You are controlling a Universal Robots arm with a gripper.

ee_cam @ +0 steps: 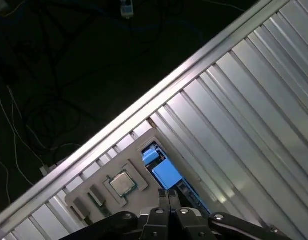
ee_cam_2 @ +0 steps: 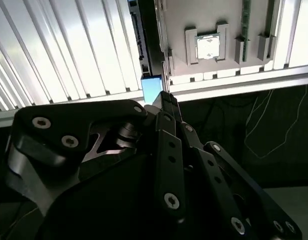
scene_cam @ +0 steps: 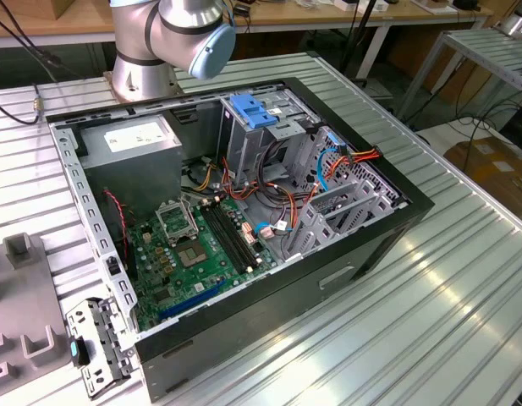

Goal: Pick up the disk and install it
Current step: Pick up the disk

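The disk (ee_cam: pixel 166 173) stands on edge in a grey fixture plate (ee_cam: pixel 130 164) near the table's edge, its bright blue rail end facing the wrist. In the second wrist view the disk (ee_cam_2: pixel 152 86) is a dark strip ending in a blue block. My gripper (ee_cam: pixel 167 196) hovers just short of that blue end with its black fingers pressed together and nothing between them. The second wrist view has the gripper (ee_cam_2: pixel 166 98) right beside the blue block; whether it touches, I cannot tell.
A processor chip (ee_cam: pixel 123 184) sits in a pocket of the same plate. In the exterior view an open computer case (scene_cam: pixel 387 245) lies on the ribbed aluminium table (scene_cam: pixel 464 321), holding a silver cage with a blue clip (scene_cam: pixel 252 110). Past the table's edge are dark floor and cables (ee_cam: pixel 54 90).
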